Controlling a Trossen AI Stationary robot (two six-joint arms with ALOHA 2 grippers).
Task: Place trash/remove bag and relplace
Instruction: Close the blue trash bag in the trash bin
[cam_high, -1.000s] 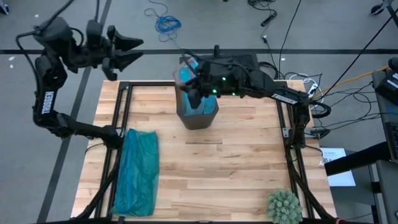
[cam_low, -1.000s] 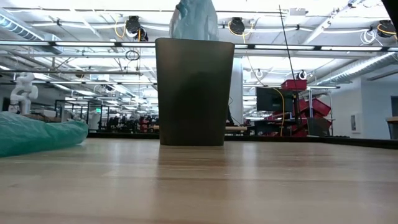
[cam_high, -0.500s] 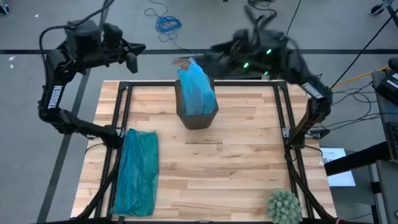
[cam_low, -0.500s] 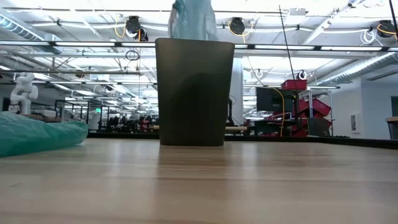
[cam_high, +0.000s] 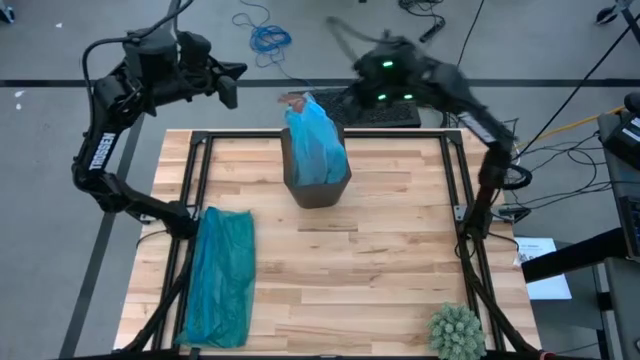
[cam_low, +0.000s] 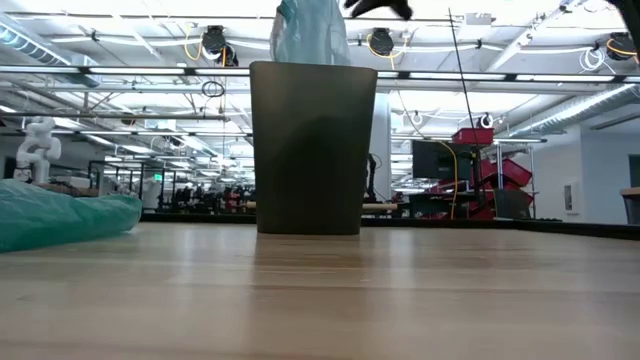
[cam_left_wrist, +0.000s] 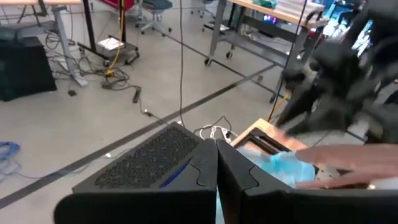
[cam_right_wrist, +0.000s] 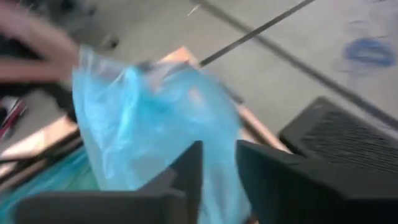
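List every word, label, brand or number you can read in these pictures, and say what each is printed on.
"TROSSEN", white letters along the left arm.
White lettering on the right arm: too blurred to read.
A sheet of paper off the table's right side: print too small to read.

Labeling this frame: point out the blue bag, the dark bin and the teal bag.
blue bag (cam_high: 316, 140), high view, bunched top above the bin.
dark bin (cam_low: 312, 150), low view, front wall.
teal bag (cam_high: 222, 275), high view, middle of the flattened plastic.
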